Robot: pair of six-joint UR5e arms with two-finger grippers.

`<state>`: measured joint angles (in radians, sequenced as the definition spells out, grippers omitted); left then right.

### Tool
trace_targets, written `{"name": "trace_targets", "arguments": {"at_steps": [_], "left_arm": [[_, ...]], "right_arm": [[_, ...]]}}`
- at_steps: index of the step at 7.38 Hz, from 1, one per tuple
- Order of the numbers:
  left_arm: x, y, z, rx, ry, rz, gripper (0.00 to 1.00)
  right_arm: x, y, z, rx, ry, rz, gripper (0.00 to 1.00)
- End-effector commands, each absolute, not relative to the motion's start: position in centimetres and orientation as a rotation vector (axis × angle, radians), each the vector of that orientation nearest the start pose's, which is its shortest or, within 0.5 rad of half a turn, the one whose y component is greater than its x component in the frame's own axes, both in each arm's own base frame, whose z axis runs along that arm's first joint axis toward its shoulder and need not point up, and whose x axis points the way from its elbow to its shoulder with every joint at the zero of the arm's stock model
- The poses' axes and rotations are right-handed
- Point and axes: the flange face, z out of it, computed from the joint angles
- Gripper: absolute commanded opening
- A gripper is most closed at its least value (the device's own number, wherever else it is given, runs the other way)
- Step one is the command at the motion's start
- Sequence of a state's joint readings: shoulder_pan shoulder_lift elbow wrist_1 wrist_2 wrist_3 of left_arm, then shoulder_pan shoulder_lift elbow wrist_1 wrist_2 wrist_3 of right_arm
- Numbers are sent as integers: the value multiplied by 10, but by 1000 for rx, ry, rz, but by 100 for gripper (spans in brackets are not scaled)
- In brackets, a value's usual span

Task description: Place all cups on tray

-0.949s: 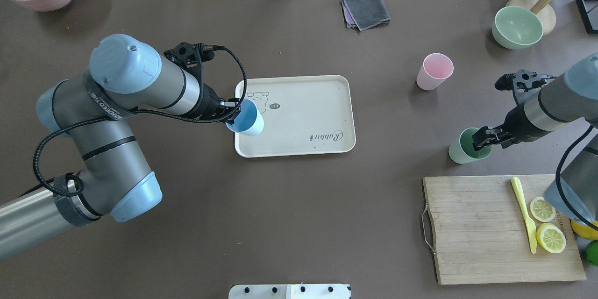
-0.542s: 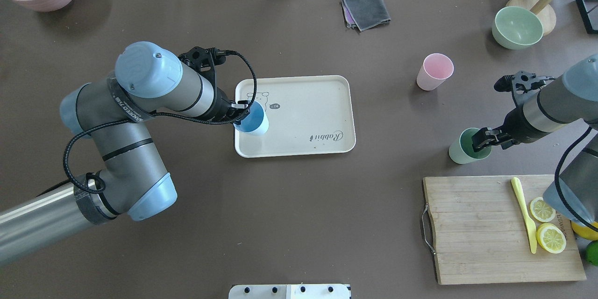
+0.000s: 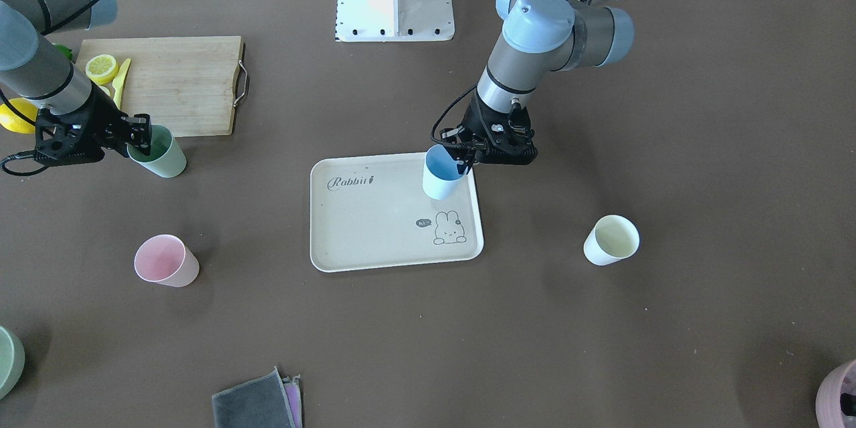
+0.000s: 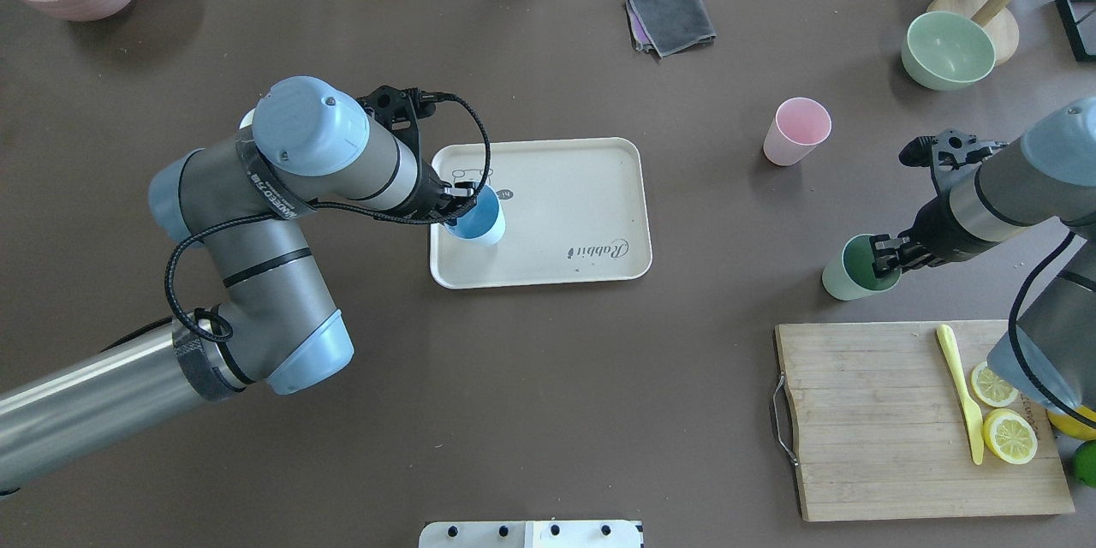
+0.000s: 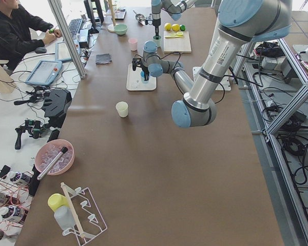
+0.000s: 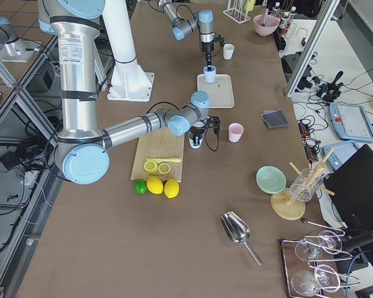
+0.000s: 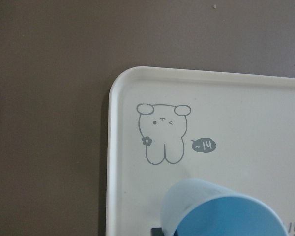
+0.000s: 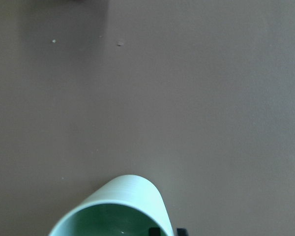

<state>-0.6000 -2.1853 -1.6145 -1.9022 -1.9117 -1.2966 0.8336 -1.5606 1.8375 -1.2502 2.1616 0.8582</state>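
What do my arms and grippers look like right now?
Both arms, left arm and right arm, are silver-grey tubes with pale blue joint caps. The left gripper and right gripper are black, each fed by a black cable looping along the wrist. A black lettered band wraps the left arm.

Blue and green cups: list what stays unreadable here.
Base of blue cup: on the tray or above it; its wall hides it overhead, left wrist view's edge cuts it off.
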Motion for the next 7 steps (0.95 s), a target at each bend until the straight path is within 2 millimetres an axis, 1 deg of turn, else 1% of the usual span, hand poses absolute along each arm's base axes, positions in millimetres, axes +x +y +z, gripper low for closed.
{"name": "trace_targets", "arguments": {"at_steps": [1,2,3,4,5,6,7], "left_arm": [[508,-470,229,174,1027,-185,98],[504,-466,220,160,1044,-213,98],[505,-466,219,158,1045,-211,98],[503,-466,219,161,1046,-206,98],[501,-463,219,149,1054,-188,98],[484,-464,222,188,1055,-155,98],[458,-467,234,253,1037,-84,98]], "right_arm": [[-289,-432,479,5,-836,-70,0],[-292,-436,461,14,-873,-91,0],[-286,-447,440,2,-926,-86,0],[-280,-458,426,6,-958,-78,0],[-286,-467,409,25,-974,-86,0],[-300,-483,367,24,-976,-78,0],[-310,-495,327,39,-983,-79,0]]}}
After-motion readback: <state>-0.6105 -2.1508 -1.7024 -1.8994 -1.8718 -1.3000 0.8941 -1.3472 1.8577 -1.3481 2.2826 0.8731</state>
